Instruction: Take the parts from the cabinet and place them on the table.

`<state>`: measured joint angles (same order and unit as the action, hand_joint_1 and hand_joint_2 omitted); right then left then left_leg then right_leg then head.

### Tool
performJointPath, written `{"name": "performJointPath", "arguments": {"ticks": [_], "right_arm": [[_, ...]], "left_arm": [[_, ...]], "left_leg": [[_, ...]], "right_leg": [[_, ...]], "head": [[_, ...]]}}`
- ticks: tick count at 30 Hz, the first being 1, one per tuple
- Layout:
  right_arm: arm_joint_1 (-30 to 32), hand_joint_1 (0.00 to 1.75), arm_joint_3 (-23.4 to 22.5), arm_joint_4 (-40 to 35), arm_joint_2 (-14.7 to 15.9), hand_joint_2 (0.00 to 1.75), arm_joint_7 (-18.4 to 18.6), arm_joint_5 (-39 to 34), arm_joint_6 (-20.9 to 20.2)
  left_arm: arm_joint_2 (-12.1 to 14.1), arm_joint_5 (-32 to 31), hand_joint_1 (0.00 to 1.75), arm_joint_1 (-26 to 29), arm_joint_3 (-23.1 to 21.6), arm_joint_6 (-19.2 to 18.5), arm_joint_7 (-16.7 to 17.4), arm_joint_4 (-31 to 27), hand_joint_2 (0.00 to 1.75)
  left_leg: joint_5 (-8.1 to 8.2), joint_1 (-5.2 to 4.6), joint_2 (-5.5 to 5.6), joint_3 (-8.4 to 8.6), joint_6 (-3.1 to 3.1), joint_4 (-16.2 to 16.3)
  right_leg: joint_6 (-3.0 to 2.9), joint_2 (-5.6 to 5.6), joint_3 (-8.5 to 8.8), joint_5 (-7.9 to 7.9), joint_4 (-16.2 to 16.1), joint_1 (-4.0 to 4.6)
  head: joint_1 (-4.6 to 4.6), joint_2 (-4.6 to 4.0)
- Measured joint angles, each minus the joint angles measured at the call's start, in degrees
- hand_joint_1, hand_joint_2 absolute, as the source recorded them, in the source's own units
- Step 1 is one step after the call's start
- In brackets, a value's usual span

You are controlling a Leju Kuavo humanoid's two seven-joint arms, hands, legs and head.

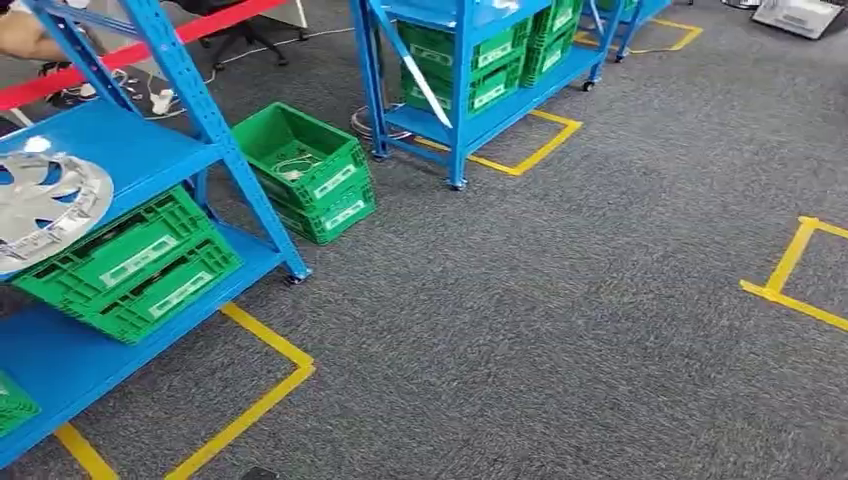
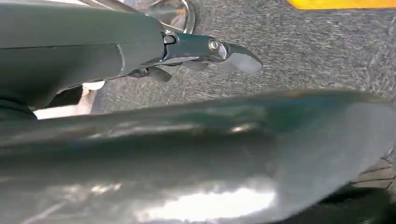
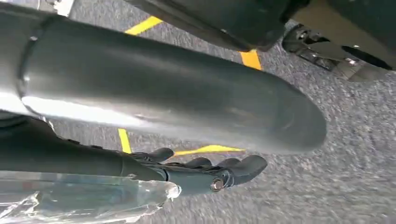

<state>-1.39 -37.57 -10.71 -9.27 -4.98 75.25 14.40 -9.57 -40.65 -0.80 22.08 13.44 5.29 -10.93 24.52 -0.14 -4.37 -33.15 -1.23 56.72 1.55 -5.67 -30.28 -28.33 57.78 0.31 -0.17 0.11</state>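
Blue racks (image 1: pixel 150 150) are carrying bright green crates (image 1: pixel 130 265) and a silver spoked wheel cover (image 1: pixel 45 205), while yellow tape (image 1: pixel 255 400) is lining speckled grey carpet (image 1: pixel 540 300).

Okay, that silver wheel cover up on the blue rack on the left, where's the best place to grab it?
Probably by the outer rim of the wheel cover, on the edge facing the aisle. It is a shallow disc lying nearly flat, and that edge seems to overhang the shelf above the green crate, leaving room for fingers underneath. Come in from the rack's open front, left of the upright post.
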Motion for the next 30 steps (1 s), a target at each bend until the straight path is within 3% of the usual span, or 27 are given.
{"name": "performJointPath", "arguments": {"ticks": [3, 4, 5, 6, 8, 9, 10, 11, 12, 13, 14, 15, 18, 19, 20, 21, 23, 24, 25, 27, 28, 29, 30], "right_arm": [[-0.4, 0.00, 0.0, 0.0, 0.0, 0.00, 0.0, 0.0, 0.0], [-0.5, 0.00, 0.0, 0.0, 0.0, 0.00, 0.0, 0.0, 0.0], [-0.5, 0.00, 0.0, 0.0, 0.0, 0.00, 0.0, 0.0, 0.0], [-0.5, 0.00, 0.0, 0.0, 0.0, 0.00, 0.0, 0.0, 0.0], [-0.2, 0.00, 0.0, 0.0, 0.0, 0.00, 0.0, 0.0, -0.1], [-0.1, 0.00, 0.0, 0.0, 0.0, 0.00, 0.0, 0.0, -0.1], [0.0, 0.00, 0.0, 0.0, 0.0, 0.00, 0.0, 0.0, -0.1], [0.0, 0.00, 0.0, 0.0, 0.0, 0.00, 0.0, 0.0, -0.1], [-0.1, 0.00, 0.0, 0.0, 0.0, 0.00, 0.0, 0.0, -0.1], [-0.1, 0.00, 0.0, 0.0, 0.0, 0.00, 0.0, 0.0, -0.1], [-0.1, 0.00, 0.0, 0.0, 0.0, 0.00, 0.0, 0.0, -0.1], [-0.1, 0.00, 0.0, 0.1, 0.0, 0.00, 0.0, 0.0, -0.1], [-0.3, 0.00, 0.0, 0.1, 0.0, 0.00, 0.1, 0.0, -0.1], [-0.3, 0.00, 0.0, 0.1, -0.1, 0.00, 0.1, 0.0, -0.2], [-0.3, 0.00, 0.0, 0.1, -0.1, 0.00, 0.1, 0.0, -0.2], [-0.2, 0.00, 0.0, 0.1, -0.1, 0.00, 0.1, 0.0, -0.2], [0.1, 0.00, 0.0, 0.1, -0.1, 0.00, 0.1, 0.0, -0.2], [0.1, 0.00, 0.0, 0.1, 0.0, 0.00, 0.1, 0.0, -0.2], [0.1, 0.00, 0.0, 0.1, 0.0, 0.00, 0.1, 0.0, -0.2], [-0.2, 0.00, 0.0, 0.1, 0.0, 0.00, 0.1, 0.0, -0.2], [-0.2, 0.00, 0.0, 0.1, 0.0, 0.00, 0.1, 0.0, -0.2], [-0.2, 0.00, 0.0, 0.1, 0.0, 0.00, 0.1, 0.0, -0.2], [-0.1, 0.00, 0.0, 0.1, 0.0, 0.00, 0.1, 0.1, -0.3]], "left_arm": [[0.1, 0.0, 0.00, 0.4, 0.0, 0.0, 0.0, 0.0, 0.00], [0.0, 0.0, 0.00, 0.6, 0.0, 0.0, 0.0, 0.0, 0.00], [0.1, -0.1, 0.00, 0.6, 0.0, 0.0, 0.0, 0.0, 0.00], [0.0, -0.1, 0.00, 0.4, 0.0, 0.0, 0.0, 0.0, 0.00], [-0.1, -0.1, 0.00, 0.3, 0.0, 0.0, 0.0, 0.0, 0.00], [-0.1, -0.1, 0.00, 0.4, 0.0, 0.0, 0.0, 0.0, 0.00], [-0.1, -0.2, 0.00, 0.5, 0.0, 0.0, 0.0, 0.0, 0.00], [-0.1, -0.2, 0.00, 0.5, 0.0, 0.0, 0.0, 0.0, 0.00], [-0.1, -0.3, 0.00, 0.5, 0.0, -0.1, 0.0, 0.0, 0.00], [-0.1, -0.3, 0.00, 0.5, 0.0, -0.1, 0.0, 0.0, 0.00], [-0.1, -0.5, 0.00, 0.4, 0.0, -0.1, 0.0, 0.0, 0.00], [-0.1, -0.6, 0.00, 0.2, 0.0, -0.1, 0.0, 0.0, 0.00], [0.0, -0.7, 0.00, 0.8, 0.0, -0.1, 0.0, 0.0, 0.00], [0.1, -0.7, 0.00, 0.8, 0.0, 0.0, 0.0, 0.0, 0.00], [0.0, -0.7, 0.00, 0.8, 0.0, 0.0, 0.0, 0.0, 0.00], [0.0, -0.7, 0.00, 0.6, 0.0, -0.1, 0.0, 0.0, 0.00], [0.0, -0.7, 0.00, 0.3, 0.0, 0.0, 0.0, 0.0, 0.00], [0.0, -0.7, 0.00, 0.4, 0.0, 0.0, 0.0, 0.0, 0.00], [0.0, -0.7, 0.00, 0.6, 0.0, 0.0, 0.0, 0.0, 0.00], [-0.1, -0.7, 0.00, 0.7, 0.0, 0.0, 0.0, 0.0, 0.00], [-0.1, -0.7, 0.00, 0.6, 0.0, 0.0, 0.0, 0.0, 0.00], [0.0, -0.8, 0.00, 0.5, 0.0, -0.1, 0.0, 0.0, 0.00], [0.0, -0.8, 0.00, 0.1, 0.0, -0.1, 0.0, 0.0, 0.00]], "left_leg": [[-0.03, -0.05, 2.03, -0.11, 0.95, -0.3], [-0.21, 0.35, 2.72, 0.08, 1.26, -0.5], [-0.22, 0.47, 3.29, 0.08, 1.55, -0.5], [-0.27, 0.49, 3.88, -0.04, 1.90, -0.5], [-0.30, 0.47, 5.54, -0.16, 1.98, -0.5], [-0.31, 0.47, 6.35, -0.14, 1.98, -0.5], [-0.32, 0.47, 7.23, -0.08, 1.96, -0.4], [-0.34, 0.49, 8.14, 0.00, 1.91, -0.4], [-0.34, 0.57, 9.04, 0.10, 1.80, -0.4], [-0.33, 0.68, 9.81, 0.17, 1.54, -0.3], [-0.34, 0.46, 10.44, 0.01, 1.11, -0.2], [-0.38, 0.44, 11.14, -0.41, 0.79, 0.2], [-1.07, 1.05, 12.81, -0.94, -0.54, -0.4], [-0.75, 1.01, 11.90, -1.02, -0.65, -0.1], [0.59, 0.47, 8.55, -1.72, -0.89, 1.5], [2.76, 0.48, 6.77, -3.47, -1.12, 5.0], [6.89, 0.58, 5.26, -7.98, -1.34, 14.3], [7.45, 0.61, 5.08, -9.28, -1.34, 17.1], [6.56, 0.62, 5.05, -9.06, -1.29, 16.9], [2.42, 0.54, 4.63, -5.65, -0.90, 10.5], [0.18, 0.34, 3.51, -2.80, -0.50, 5.5], [-0.63, -0.21, -0.02, -0.35, 0.08, 1.5], [-0.04, -0.54, -0.16, 0.13, 0.23, -0.3]], "right_leg": [[0.77, -2.07, 0.91, -0.31, -0.4, -0.02], [1.24, -0.59, 0.64, -0.92, 0.1, -0.34], [1.48, 2.81, -0.38, -2.65, 2.6, -0.41], [1.60, 4.30, -2.39, -4.80, 6.8, -0.54], [1.75, 5.32, -7.22, -8.46, 16.3, -0.55], [1.71, 5.43, -8.44, -8.45, 18.1, -0.55], [1.65, 5.44, -8.34, -7.00, 17.2, -0.56], [1.58, 5.54, -7.01, -4.46, 13.8, -0.63], [1.48, 6.16, -4.77, -1.49, 8.7, -0.76], [1.45, 7.86, -2.39, 0.98, 3.5, -0.98], [1.44, 11.03, -1.46, 0.45, 1.4, -1.35], [1.20, 11.16, -1.16, 0.26, 0.4, -1.53], [-0.04, 9.48, -0.91, 0.53, 0.7, -0.98], [-0.45, 8.52, -0.75, 0.78, 0.4, -1.32], [-0.76, 7.95, -0.64, 0.75, 0.3, -1.26], [-1.06, 7.07, -0.64, 0.68, 0.3, -1.13], [-1.28, 4.98, -0.64, 0.55, 0.3, -0.87], [-1.37, 4.09, -0.64, 0.49, 0.3, -0.79], [-1.40, 3.33, -0.56, 0.43, 0.3, -0.75], [-1.36, 2.04, -0.35, 0.30, 0.3, -0.63], [-1.21, 1.37, -0.13, 0.16, 0.3, -0.60], [-0.96, 0.86, 0.06, -0.03, 0.3, -0.39], [-0.53, 0.30, -0.20, -0.47, 0.7, 0.08]], "head": [[0.11, 0.00], [0.22, 0.00], [0.59, 0.00], [0.76, 0.00], [1.05, 0.00], [1.05, 0.00], [1.00, 0.00], [1.09, 0.00], [1.07, 0.00], [1.11, 0.00], [1.16, 0.00], [1.07, 0.00], [1.11, 0.00], [1.11, 0.00], [0.54, 0.00], [0.15, 0.00], [0.20, 0.00], [0.17, 0.00], [0.20, 0.00], [0.15, 0.00], [0.17, 0.00], [0.13, 0.00], [-0.07, 0.00]]}}
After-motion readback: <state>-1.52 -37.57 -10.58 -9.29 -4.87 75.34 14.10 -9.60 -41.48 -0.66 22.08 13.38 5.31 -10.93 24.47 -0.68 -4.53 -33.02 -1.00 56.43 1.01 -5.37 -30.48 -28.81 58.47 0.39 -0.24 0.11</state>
